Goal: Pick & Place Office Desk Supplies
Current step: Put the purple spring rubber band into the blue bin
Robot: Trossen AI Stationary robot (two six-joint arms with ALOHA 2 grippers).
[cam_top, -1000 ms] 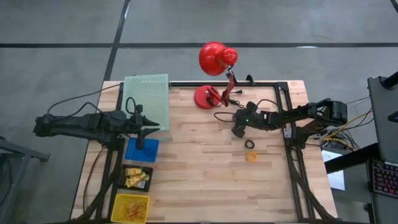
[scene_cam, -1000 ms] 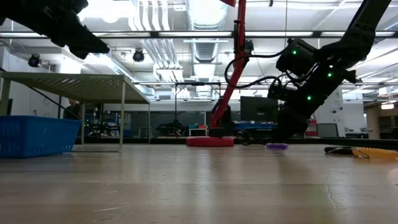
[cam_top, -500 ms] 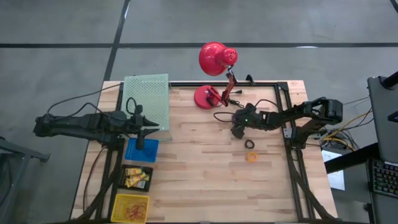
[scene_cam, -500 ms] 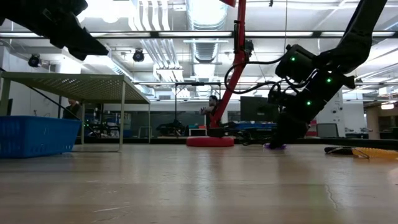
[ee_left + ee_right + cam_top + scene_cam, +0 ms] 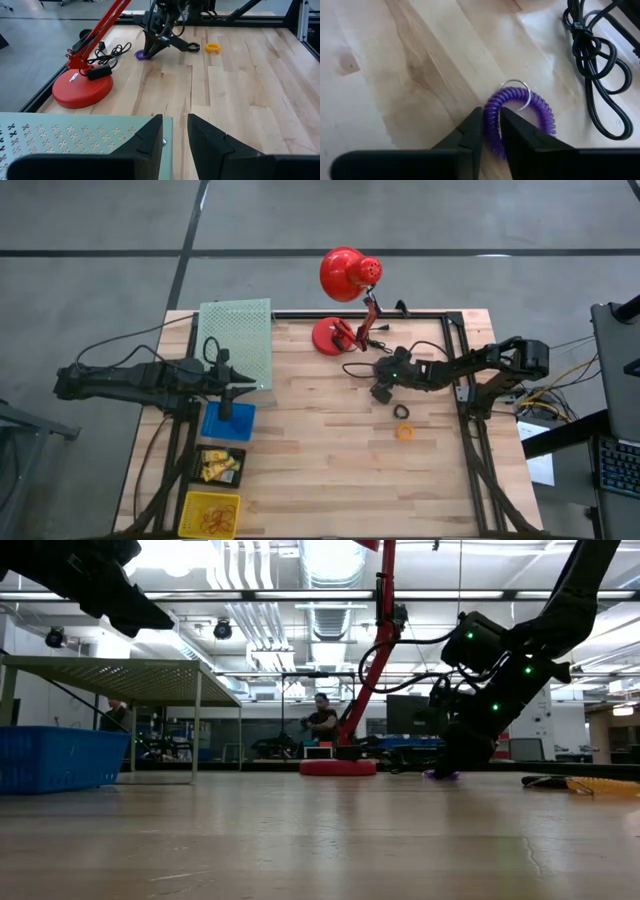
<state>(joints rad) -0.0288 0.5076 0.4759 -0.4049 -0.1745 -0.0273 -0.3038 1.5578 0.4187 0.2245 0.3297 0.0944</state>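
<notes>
A purple coiled ring (image 5: 525,110) with a small metal loop lies flat on the wood table beside the lamp's black cord (image 5: 592,60). My right gripper (image 5: 492,131) is down on it, shut on its coil; in the high view it is at mid-table (image 5: 381,392), right of the lamp base. A black ring (image 5: 402,412) and an orange ring (image 5: 405,432) lie just nearer. My left gripper (image 5: 175,137) hovers at the table's left, by the green perforated panel (image 5: 237,345), fingers slightly apart and empty. My right gripper pinches one side of the purple ring's coil (image 5: 492,114) between its two fingers, which lie across that strand. The fingers come from above, slanting down from the table's right side. The ring rests flat on the table.
The red desk lamp stands at the far edge, base (image 5: 330,337), head (image 5: 348,273). Along the left edge sit a blue bin (image 5: 228,421), a black tray with yellow pieces (image 5: 221,465) and a yellow bin of rubber bands (image 5: 211,513). A person sits in the room beyond (image 5: 322,723).
My right gripper has come down and a little toward the table's left onto the purple ring, and its fingers have closed on the coil. The ring has stayed on the table.
</notes>
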